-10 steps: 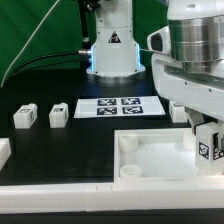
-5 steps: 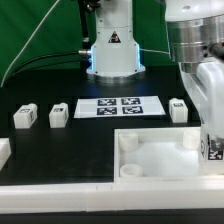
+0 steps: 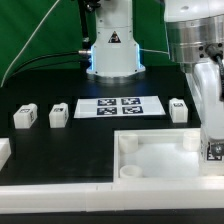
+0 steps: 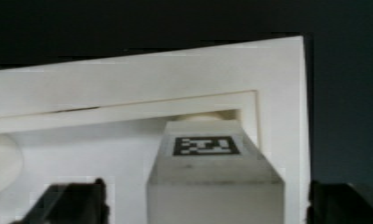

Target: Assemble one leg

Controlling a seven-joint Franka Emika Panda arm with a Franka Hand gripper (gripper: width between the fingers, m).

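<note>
The leg (image 3: pixel 213 150) is a small white block with a black-and-white tag. It stands upright at the corner of the large white square panel (image 3: pixel 160 158) nearest the exterior view's right edge. In the wrist view the leg (image 4: pixel 211 165) sits in the panel's (image 4: pixel 94 110) raised-rim corner. My gripper (image 3: pixel 210 135) comes down over it from above. In the wrist view my gripper (image 4: pixel 206 203) straddles the leg, and a strip of panel shows between each dark fingertip (image 4: pixel 73 203) and the leg's sides, so the jaws stand open.
Two more small white legs (image 3: pixel 24 116) (image 3: pixel 57 114) lie at the exterior view's left, and a third (image 3: pixel 179 109) is beside the marker board (image 3: pixel 120 107). A white part (image 3: pixel 3 152) pokes in at the left edge. The robot base (image 3: pixel 112 50) stands behind.
My gripper stayed over the leg at the panel's corner. In the last half second it turned and opened its jaws wider.
</note>
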